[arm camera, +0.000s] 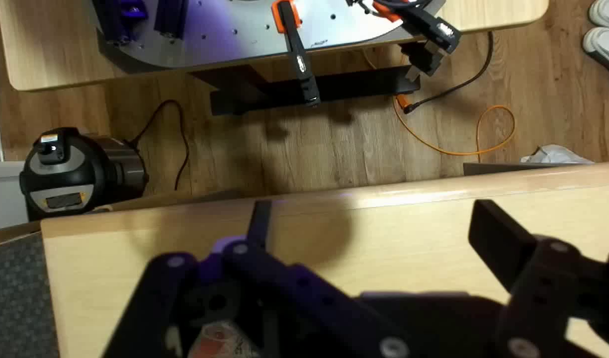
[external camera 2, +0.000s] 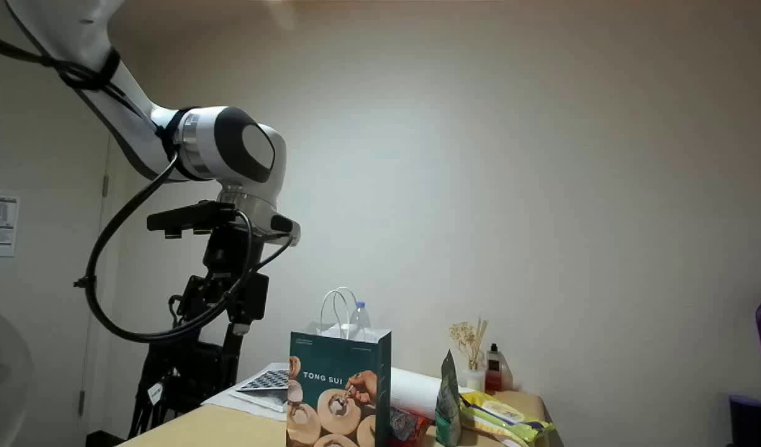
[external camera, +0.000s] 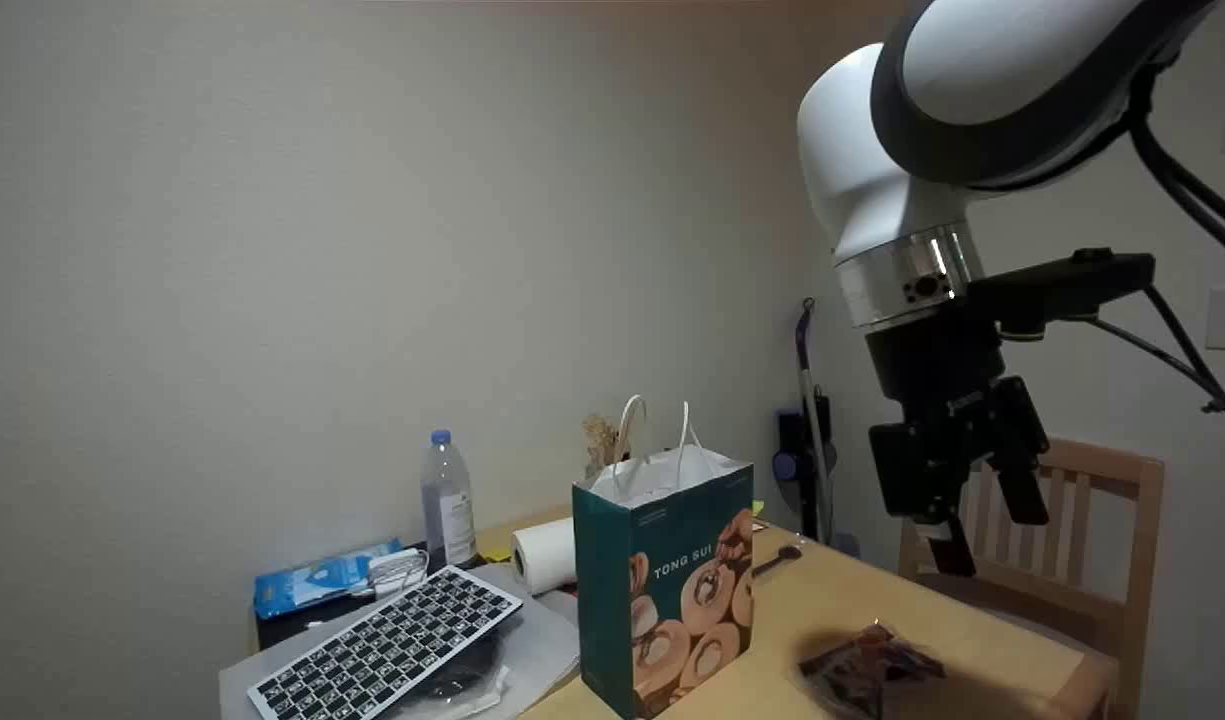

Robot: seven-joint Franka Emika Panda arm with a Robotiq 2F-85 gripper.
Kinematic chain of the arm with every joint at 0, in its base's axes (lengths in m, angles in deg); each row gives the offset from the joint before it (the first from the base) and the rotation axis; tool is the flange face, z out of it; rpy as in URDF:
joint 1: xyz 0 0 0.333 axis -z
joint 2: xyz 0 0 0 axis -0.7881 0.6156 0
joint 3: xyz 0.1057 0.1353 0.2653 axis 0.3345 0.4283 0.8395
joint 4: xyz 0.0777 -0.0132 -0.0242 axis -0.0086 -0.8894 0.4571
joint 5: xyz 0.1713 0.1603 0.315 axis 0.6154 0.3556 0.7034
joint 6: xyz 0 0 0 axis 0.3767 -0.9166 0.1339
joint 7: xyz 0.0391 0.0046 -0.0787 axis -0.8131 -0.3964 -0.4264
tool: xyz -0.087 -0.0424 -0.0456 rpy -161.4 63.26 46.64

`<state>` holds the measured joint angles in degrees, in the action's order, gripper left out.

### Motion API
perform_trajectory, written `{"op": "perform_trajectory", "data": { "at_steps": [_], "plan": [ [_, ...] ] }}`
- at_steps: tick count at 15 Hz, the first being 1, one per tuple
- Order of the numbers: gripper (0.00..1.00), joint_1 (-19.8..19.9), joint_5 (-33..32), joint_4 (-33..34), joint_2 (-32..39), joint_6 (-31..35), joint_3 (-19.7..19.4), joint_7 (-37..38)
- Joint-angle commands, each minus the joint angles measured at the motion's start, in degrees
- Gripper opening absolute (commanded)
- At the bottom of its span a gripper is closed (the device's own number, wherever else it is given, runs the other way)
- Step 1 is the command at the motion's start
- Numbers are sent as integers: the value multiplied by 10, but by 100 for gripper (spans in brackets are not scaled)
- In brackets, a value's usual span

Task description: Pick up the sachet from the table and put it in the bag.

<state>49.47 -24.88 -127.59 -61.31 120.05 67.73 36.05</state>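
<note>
A dark, reddish sachet (external camera: 872, 668) in clear wrapping lies on the wooden table (external camera: 812, 600) near its right edge. A dark green paper bag (external camera: 662, 590) with white handles stands upright left of it, its top open; it also shows in an exterior view (external camera 2: 340, 385). My gripper (external camera: 990, 530) hangs above the table, higher than the sachet, and is apart from both. In the wrist view its fingers (arm camera: 376, 221) are spread wide with nothing between them. A reddish printed patch (arm camera: 219, 340) shows behind the left finger linkage; I cannot tell if it is the sachet.
A black-and-white patterned board (external camera: 392, 640), bottle (external camera: 449, 505), paper roll (external camera: 544, 555) and blue packet (external camera: 317, 582) are left of and behind the bag. A green pouch (external camera 2: 448, 403) and yellow packet (external camera 2: 501, 416) stand beside it. A chair (external camera: 1082, 540) is at the table's edge.
</note>
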Motion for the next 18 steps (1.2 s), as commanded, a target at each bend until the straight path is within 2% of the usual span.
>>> {"op": "perform_trajectory", "data": {
  "at_steps": [1, 7, 11, 14, 16, 18],
  "plan": [
    [100, -5, -2, 1, 1, -1, -4, 2],
    [100, -1, -7, 0, 5, -3, -7, -2],
    [100, 8, -58, -3, 27, -6, -28, -52],
    [100, 15, -92, -9, 50, 8, -58, -101],
    [100, 22, -98, -7, 58, 9, -72, -103],
    [100, 17, -87, -4, 54, 2, -70, -88]
  ]
}}
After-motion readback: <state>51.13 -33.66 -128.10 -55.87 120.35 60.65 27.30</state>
